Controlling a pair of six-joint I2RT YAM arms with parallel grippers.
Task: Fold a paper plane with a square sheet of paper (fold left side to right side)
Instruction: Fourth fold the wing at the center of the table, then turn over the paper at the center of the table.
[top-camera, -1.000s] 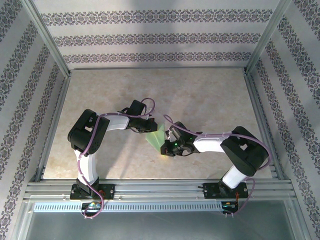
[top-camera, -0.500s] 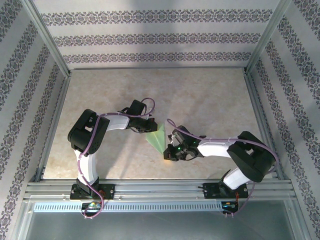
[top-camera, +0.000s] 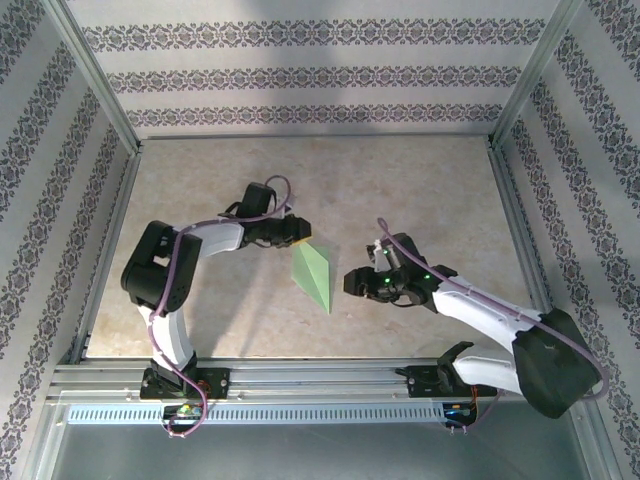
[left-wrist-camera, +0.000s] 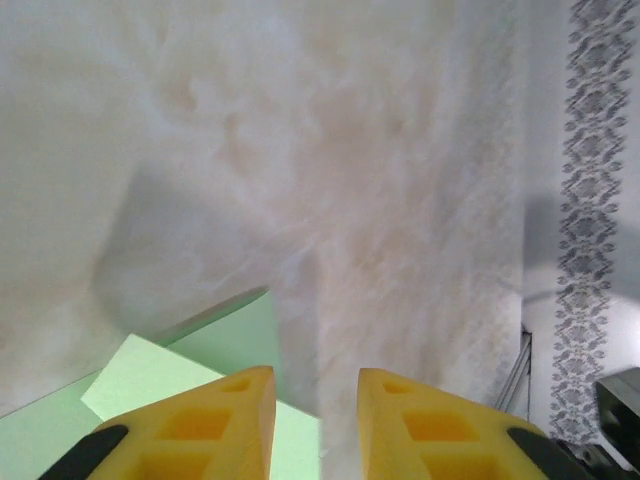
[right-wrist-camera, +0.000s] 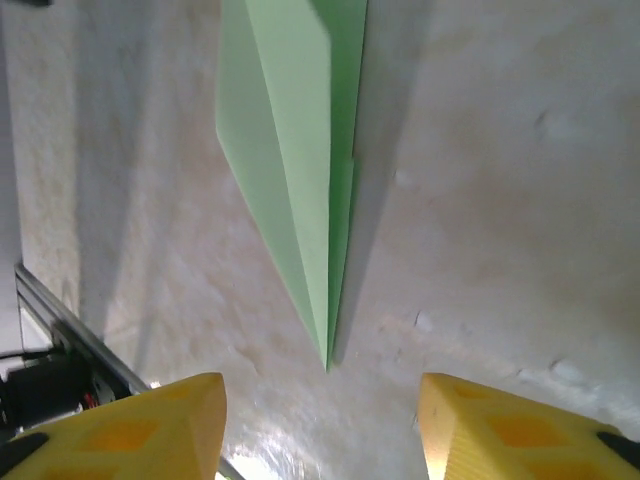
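The paper plane (top-camera: 313, 275) is a slim pale green dart lying on the table, its pointed tip toward the near right. My left gripper (top-camera: 303, 232) sits just behind the plane's wide end, open by a narrow gap with nothing between its fingers. In the left wrist view the plane's layered wide end (left-wrist-camera: 200, 350) lies below and left of the left gripper (left-wrist-camera: 315, 410). My right gripper (top-camera: 351, 283) hovers to the right of the plane, open wide and empty. In the right wrist view the dart (right-wrist-camera: 290, 150) points its tip toward the right gripper (right-wrist-camera: 320, 430).
The beige marbled table (top-camera: 420, 190) is fenced by aluminium rails, with the front rail (top-camera: 320, 375) near the arm bases. Patterned walls (top-camera: 300, 80) close the back and sides. A rail corner (right-wrist-camera: 50, 330) shows at lower left in the right wrist view.
Both grippers opened and let go of the paper. The left one drew back toward the far side, the right one pulled away to the right. The plane now lies free on the table.
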